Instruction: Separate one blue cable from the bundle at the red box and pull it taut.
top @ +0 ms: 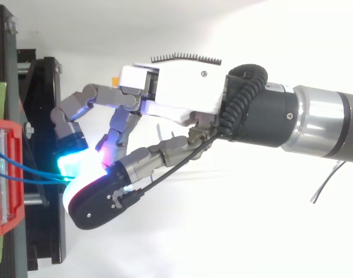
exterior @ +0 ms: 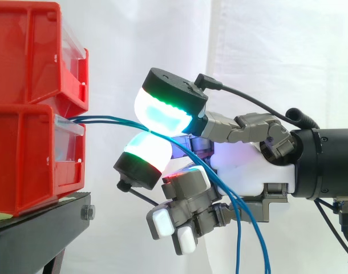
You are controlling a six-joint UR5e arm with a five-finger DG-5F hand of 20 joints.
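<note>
Two thin blue cables (exterior: 108,120) leave the front of the lower red box (exterior: 25,160) and run right, fairly straight and just above level. They meet between two thick glowing fingertips (exterior: 160,114) of my hand (exterior: 242,168), which pinch there, one pad above and one below. I cannot tell whether one strand or both lie in the pinch. Behind the pinch the blue strands droop past the palm to the bottom edge. From above, the cables (top: 32,174) converge from the red box (top: 0,214) to the cyan pads, and the hand (top: 182,92) reaches in from the right.
A second red bin (exterior: 25,51) is stacked on the lower one. Both rest on a black stand (exterior: 43,228) whose edge stops short of the pinch point. A white curtain hangs behind. The hand's other fingers are curled low with white pads.
</note>
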